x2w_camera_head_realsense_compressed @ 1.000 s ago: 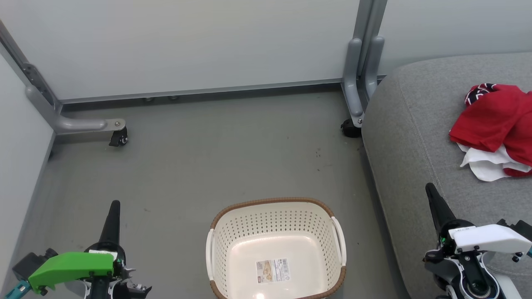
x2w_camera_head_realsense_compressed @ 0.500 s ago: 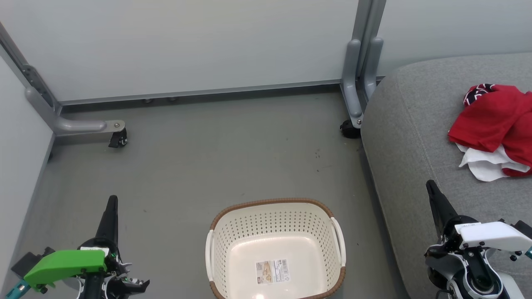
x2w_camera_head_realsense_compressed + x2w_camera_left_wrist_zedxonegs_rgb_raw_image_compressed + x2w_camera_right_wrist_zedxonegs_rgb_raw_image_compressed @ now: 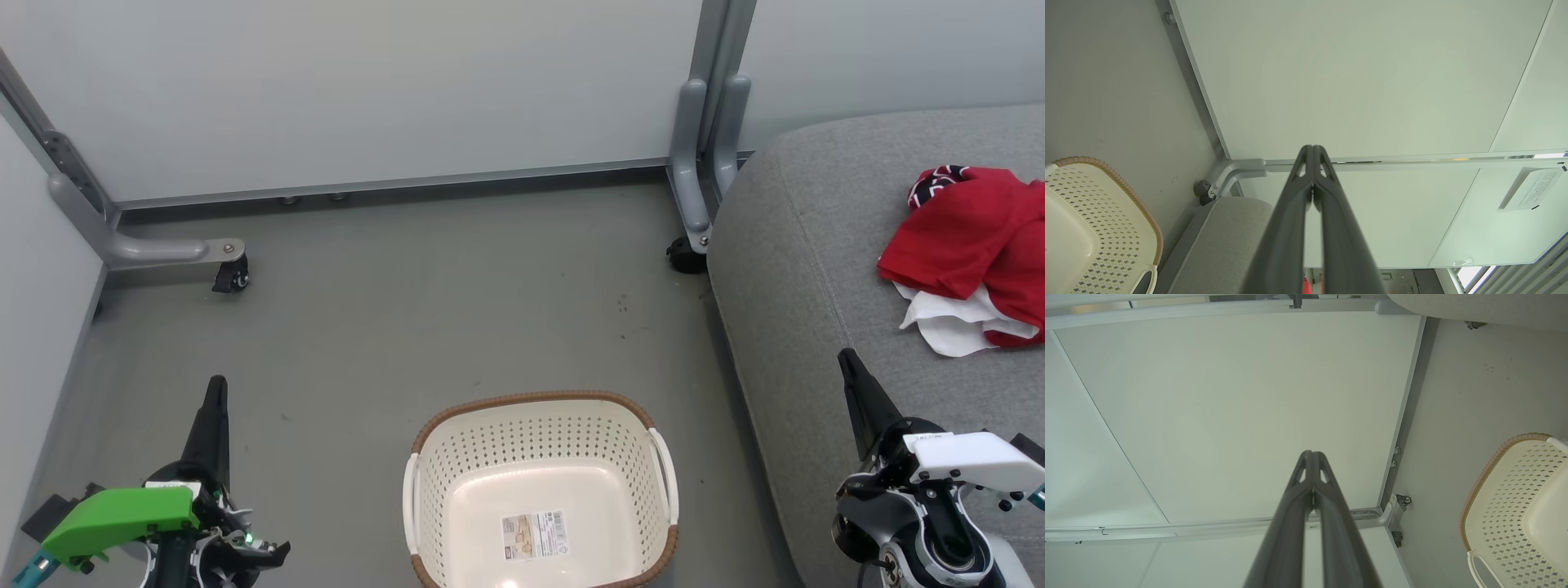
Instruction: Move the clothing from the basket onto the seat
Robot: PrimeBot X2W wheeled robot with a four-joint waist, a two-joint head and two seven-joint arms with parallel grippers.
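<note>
Head view: the clothing [image 3: 967, 245], red with a white part, lies crumpled on the seat [image 3: 800, 269], well apart from the basket [image 3: 531, 398]. The basket stands on the floor [image 3: 408, 327] between the grippers, its label sticker [image 3: 535, 535] visible inside. The left gripper [image 3: 216, 382] and right gripper [image 3: 845, 355] each have fingers pressed together, gripping nothing.

Left wrist view: the left gripper's tips meet before a pale panel [image 3: 1351, 81]; the basket is at lower left, beside the seat.

Right wrist view: the right gripper's tips meet likewise; the basket is at lower right.
</note>
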